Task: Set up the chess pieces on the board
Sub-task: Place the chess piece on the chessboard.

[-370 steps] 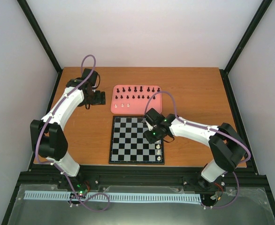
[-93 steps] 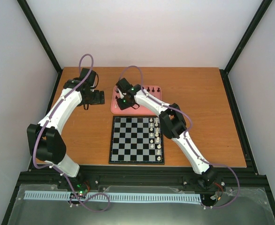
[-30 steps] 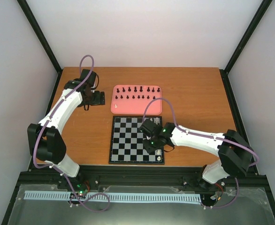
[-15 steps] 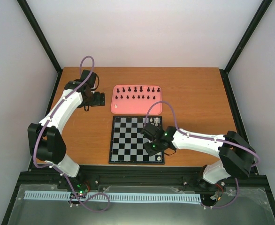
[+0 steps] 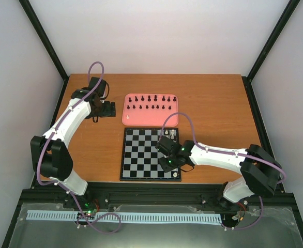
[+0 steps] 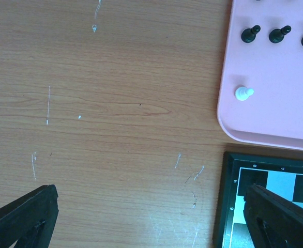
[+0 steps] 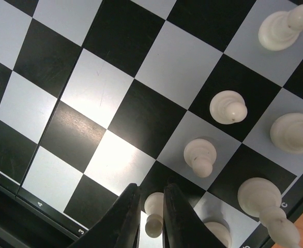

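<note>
A white pawn (image 7: 153,207) stands upright between the fingers of the right claw (image 7: 150,188), near the right edge of the board (image 5: 141,155) (pinched or let go, one cannot tell). The left claw (image 6: 149,194), spread wide, hangs nearer the pink tray (image 6: 275,124), where a stray white piece (image 6: 243,93) sits.

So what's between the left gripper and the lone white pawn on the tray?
Left wrist view: from left gripper to white pawn, only bare tabletop and the pink tray rim.

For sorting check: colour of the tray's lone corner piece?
White piece on the tray; clearest in left wrist view.
</note>
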Controlling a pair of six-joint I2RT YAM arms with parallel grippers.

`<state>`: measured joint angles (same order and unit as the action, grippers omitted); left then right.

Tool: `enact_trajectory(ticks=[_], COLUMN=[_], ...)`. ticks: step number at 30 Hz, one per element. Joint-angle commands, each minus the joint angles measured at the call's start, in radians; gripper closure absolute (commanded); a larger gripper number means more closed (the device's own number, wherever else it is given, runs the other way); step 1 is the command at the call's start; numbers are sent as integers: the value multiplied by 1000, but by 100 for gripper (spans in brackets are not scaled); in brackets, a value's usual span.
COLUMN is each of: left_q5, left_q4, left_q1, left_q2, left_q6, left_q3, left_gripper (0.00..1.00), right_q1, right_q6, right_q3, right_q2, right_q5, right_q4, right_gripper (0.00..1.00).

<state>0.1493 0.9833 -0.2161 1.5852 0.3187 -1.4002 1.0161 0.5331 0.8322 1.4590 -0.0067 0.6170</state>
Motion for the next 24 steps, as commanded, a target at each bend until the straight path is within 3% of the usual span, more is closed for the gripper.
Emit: enact_trajectory(ticks=[1, 7, 11, 18, 24], left_q5=[4, 2, 3, 1, 10], left_q4=[-17, -15, -14, -14, -7], left_q1=[-5, -4, -5, -5, -4], left_q2=[-3, -3, -6, -11, -17], left_q6=[16, 15, 16, 15, 16], left_q3=[-11, -13, -10, -14, -25], left_gripper=[0, 0, 0, 0, 0], right_q1=[9, 9, 9, 9, -7], right_q6=[6, -7, -22, -62, -125], right_q3=[-5, 10, 55, 179, 419], right_q2=[1, -4, -25, -29, 71], right_q5=[31, 31, 59, 68, 114], right_q4=[-18, -3, 35, 128, 203], right_gripper=[83, 83, 71, 68, 61])
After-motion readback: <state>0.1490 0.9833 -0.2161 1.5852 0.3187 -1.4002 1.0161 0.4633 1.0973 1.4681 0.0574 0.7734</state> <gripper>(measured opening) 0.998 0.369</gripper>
